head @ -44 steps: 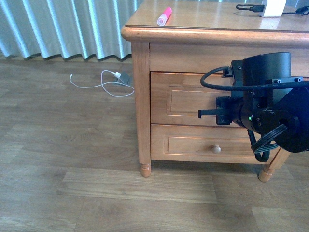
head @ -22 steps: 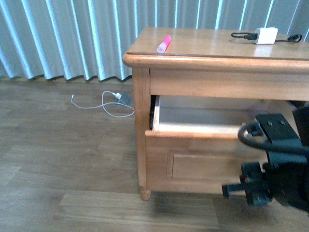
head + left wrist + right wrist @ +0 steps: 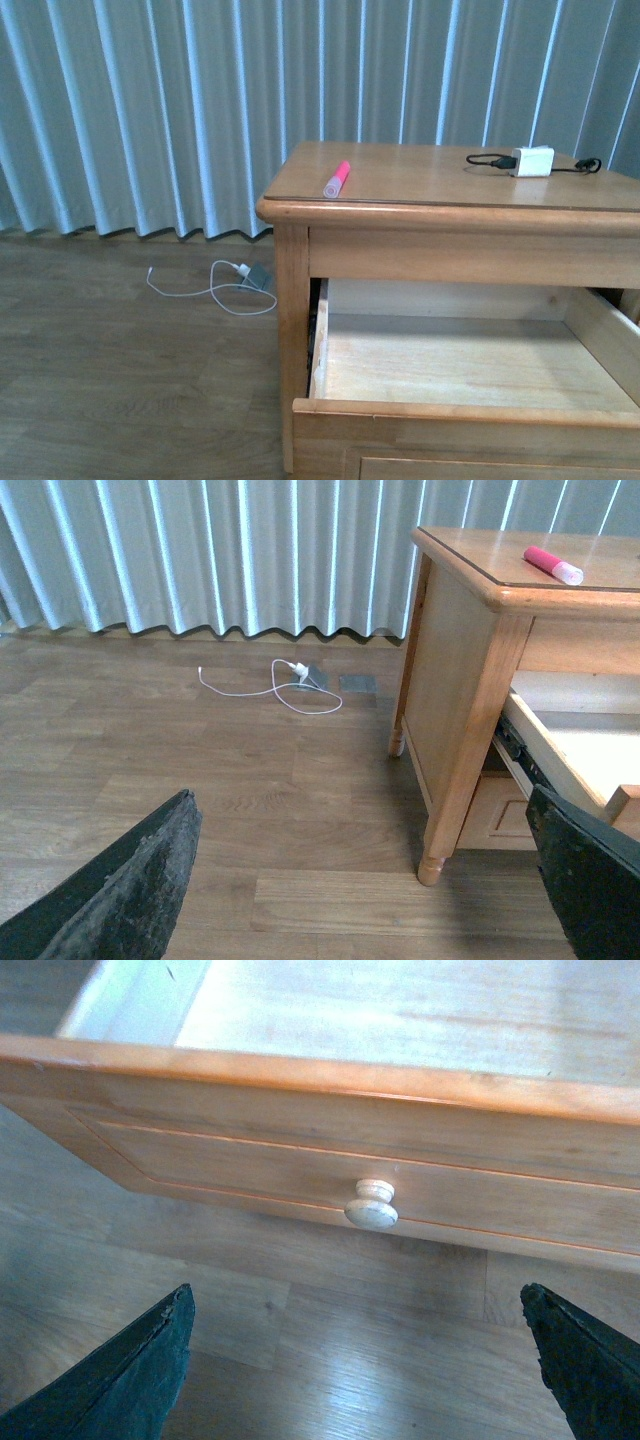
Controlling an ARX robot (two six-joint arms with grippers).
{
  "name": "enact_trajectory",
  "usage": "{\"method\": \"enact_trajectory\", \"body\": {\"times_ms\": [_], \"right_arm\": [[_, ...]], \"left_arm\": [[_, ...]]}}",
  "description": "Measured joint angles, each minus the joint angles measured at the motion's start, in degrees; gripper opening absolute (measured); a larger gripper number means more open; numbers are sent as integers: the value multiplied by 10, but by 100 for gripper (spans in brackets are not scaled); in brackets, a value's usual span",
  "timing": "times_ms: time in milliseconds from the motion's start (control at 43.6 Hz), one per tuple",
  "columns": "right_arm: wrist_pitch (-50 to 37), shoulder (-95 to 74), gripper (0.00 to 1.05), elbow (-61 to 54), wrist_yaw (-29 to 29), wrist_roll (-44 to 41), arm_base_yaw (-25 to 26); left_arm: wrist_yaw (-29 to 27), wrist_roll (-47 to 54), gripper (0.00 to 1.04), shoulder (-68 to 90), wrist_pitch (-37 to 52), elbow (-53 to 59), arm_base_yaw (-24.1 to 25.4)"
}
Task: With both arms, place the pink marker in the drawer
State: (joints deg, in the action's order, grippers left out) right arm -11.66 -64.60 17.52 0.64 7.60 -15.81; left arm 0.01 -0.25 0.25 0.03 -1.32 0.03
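Observation:
The pink marker lies on the cabinet top near its front left corner; it also shows in the left wrist view. The drawer stands pulled far out, its pale interior bare. Neither arm shows in the front view. My left gripper is open and empty, held high, facing the floor to the left of the cabinet. My right gripper is open and empty, just in front of and below the drawer's round knob, apart from it.
A white charger block with black cable lies at the back right of the cabinet top. A white cable with plug lies on the wooden floor by the curtain. The cabinet's front left leg stands well beyond my left gripper.
The drawer has come from closed to far out. The right arm has drawn back and left the front view, letting go of the knob. The camera view has risen.

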Motion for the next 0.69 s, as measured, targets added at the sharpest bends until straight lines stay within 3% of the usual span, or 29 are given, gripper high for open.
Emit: {"method": "enact_trajectory", "body": {"times_ms": [161, 253, 367, 482, 528, 597, 689], "right_arm": [[203, 268, 96, 1, 80, -1, 67], [300, 388, 96, 8, 150, -19, 143], [351, 472, 96, 8, 246, -39, 253], [352, 475, 96, 8, 250, -44, 269], [318, 491, 92, -5, 203, -47, 253], [201, 542, 80, -58, 69, -61, 193], [139, 576, 66, -83, 5, -68, 165]], "left_arm": [[0, 0, 99, 0, 0, 0, 0], [0, 0, 99, 0, 0, 0, 0], [0, 0, 99, 0, 0, 0, 0], [0, 0, 99, 0, 0, 0, 0], [0, 0, 99, 0, 0, 0, 0], [0, 0, 99, 0, 0, 0, 0], [0, 0, 99, 0, 0, 0, 0]]}}
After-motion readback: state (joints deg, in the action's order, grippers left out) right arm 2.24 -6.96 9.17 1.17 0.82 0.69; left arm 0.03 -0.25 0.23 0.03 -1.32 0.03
